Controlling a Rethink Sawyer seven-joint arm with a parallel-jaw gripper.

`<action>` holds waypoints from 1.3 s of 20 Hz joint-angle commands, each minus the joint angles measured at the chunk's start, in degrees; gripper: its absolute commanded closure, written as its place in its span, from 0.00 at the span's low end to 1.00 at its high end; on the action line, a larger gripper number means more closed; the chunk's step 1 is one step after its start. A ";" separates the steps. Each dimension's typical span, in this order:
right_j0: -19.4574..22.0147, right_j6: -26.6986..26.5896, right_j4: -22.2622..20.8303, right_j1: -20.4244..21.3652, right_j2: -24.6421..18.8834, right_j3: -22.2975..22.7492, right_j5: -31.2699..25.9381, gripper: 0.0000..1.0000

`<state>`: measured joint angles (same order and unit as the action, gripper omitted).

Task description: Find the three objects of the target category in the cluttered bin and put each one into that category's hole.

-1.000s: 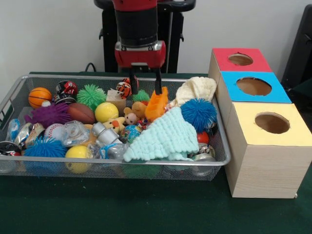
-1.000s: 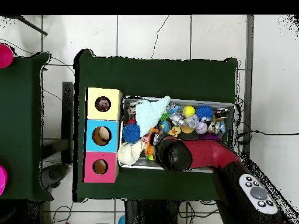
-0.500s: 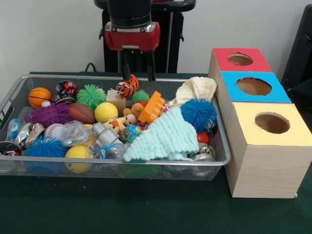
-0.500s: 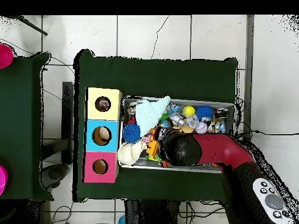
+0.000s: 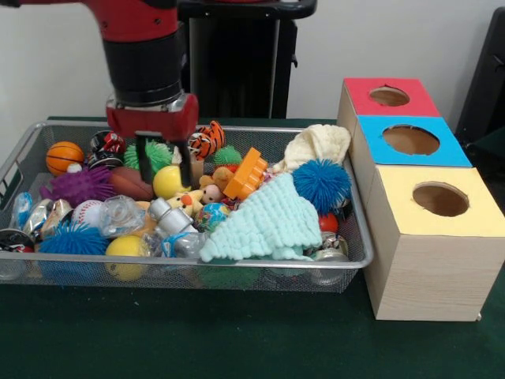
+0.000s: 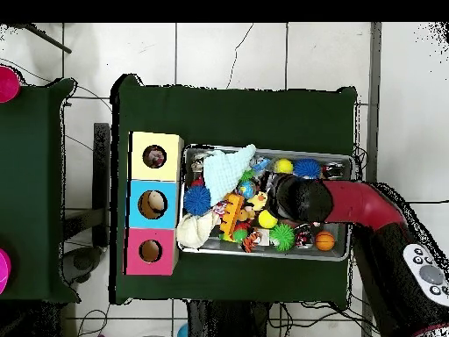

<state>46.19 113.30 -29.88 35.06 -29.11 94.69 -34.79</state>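
Note:
My gripper (image 5: 162,177) hangs open in the left half of the wire bin (image 5: 359,237), its fingers above the toys, nearer the front camera than a yellow ball (image 5: 171,183) just in front of a green spiky ball (image 5: 155,153). Nothing is held. An orange toy block (image 5: 246,173) lies tilted mid-bin beside a small teddy (image 5: 210,189). A tiger-striped ball (image 5: 205,140) sits at the back rim. To the right stand three boxes with a red-topped hole (image 5: 389,96), a blue-topped hole (image 5: 410,140) and a yellow-topped hole (image 5: 439,199). From overhead the arm (image 6: 302,199) hides the gripper.
A mint knitted cloth (image 5: 264,223), a blue spiky ball (image 5: 321,184) and a cream cloth (image 5: 318,143) fill the bin's right side. A basketball (image 5: 63,156), a purple spiky toy (image 5: 79,186), a brown football (image 5: 129,182) and crumpled plastic bottles (image 5: 167,225) crowd the left.
The arm has swung leftward in the front view, away from the orange block, and stayed at about the same height. The orange block stays lying in the bin.

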 commanded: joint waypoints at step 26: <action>4.62 -41.03 -12.60 -16.80 -7.02 -29.31 -10.11 0.00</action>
<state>49.60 95.65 -38.74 24.26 -32.92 73.10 -37.62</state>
